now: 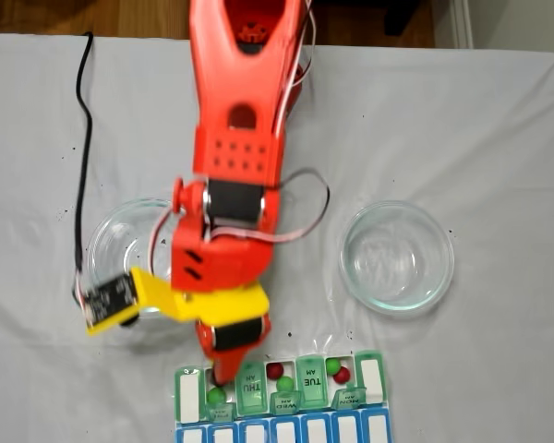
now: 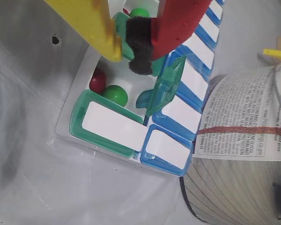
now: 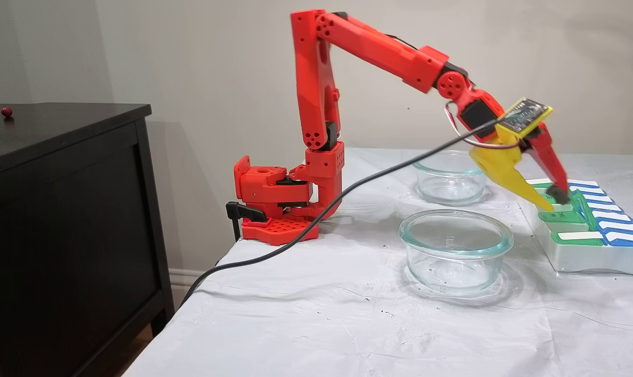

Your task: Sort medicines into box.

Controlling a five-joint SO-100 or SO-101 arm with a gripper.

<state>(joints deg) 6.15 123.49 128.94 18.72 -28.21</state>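
Pill box: the pill box [image 1: 282, 406] is hard white plastic with see-through green lids and a row of blue lids with white labels. It sits at the near edge of the table in a fixed view.
Long side: it runs left to right in that fixed view [image 1: 282, 406]; in another fixed view [image 3: 583, 246] it runs away from the camera.
Lids: some green lids stand up open; one tilts up in the wrist view [image 2: 164, 89].
Balls: small, round and smooth. A green ball [image 2: 114, 95] touches a dark red ball [image 2: 98, 80] in one open cup. More green [image 1: 285, 383] and red [image 1: 275, 370] balls lie in other open cups.
Gripper: the gripper [image 2: 131, 44] has a yellow finger [image 2: 91, 28] and a red finger with a fuzzy black pad. Its tips are close together, right over the open cups. It holds nothing.
Bowls: two round clear glass bowls [image 1: 397, 256] [image 1: 129, 245] stand on the table, well apart from each other.
Table: a wrinkly white cloth [image 3: 316, 314] covers it.
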